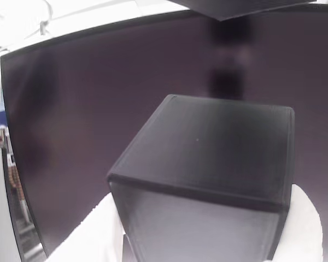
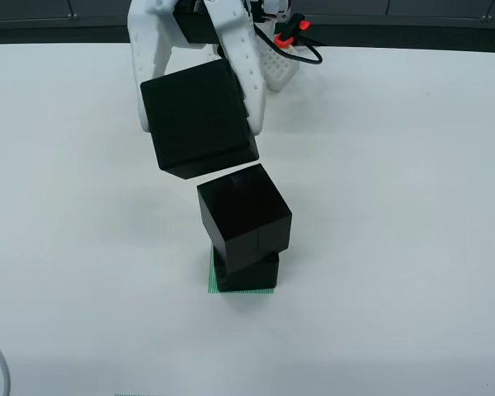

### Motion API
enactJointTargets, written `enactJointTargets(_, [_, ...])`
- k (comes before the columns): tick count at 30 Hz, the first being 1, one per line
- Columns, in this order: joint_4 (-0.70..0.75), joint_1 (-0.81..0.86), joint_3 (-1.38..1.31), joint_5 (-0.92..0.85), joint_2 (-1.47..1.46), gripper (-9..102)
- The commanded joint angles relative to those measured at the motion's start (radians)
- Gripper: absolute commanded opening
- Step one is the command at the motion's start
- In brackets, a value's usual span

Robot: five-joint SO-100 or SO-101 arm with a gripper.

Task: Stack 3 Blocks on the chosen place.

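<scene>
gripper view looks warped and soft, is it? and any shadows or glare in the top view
View riding on the gripper: wide-angle bend curves the big black panel; the held block is slightly soft and the white fingers blown out. View from above: sharp, even light, faint shadows beside the stacked blocks on the white surface, no glare.

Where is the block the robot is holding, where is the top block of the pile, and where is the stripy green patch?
Held block (image 2: 200, 120), view from above: its top face.
Top stacked block (image 2: 241, 206), view from above: its top face.
Green striped patch (image 2: 212, 276), view from above: its left edge beside the bottom block.
</scene>
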Motion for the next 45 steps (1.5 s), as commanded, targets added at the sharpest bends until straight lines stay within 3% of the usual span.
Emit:
enactJointTargets(1, [-0.172, -0.005, 0.109, -0.029, 0.100, 24])
enactJointTargets(6, [-0.347, 0.005, 0.273, -0.077, 0.147, 24])
enactJointTargets(12, [-0.676, 0.014, 0.500, -0.107, 0.130, 24])
enactJointTargets(20, [-0.905, -0.005, 0.637, -0.124, 0.067, 24])
enactJointTargets(33, [-1.088, -0.040, 0.624, -0.124, -0.129, 24])
enactJointTargets(45, [-1.152, -0.067, 0.574, -0.114, -0.233, 24])
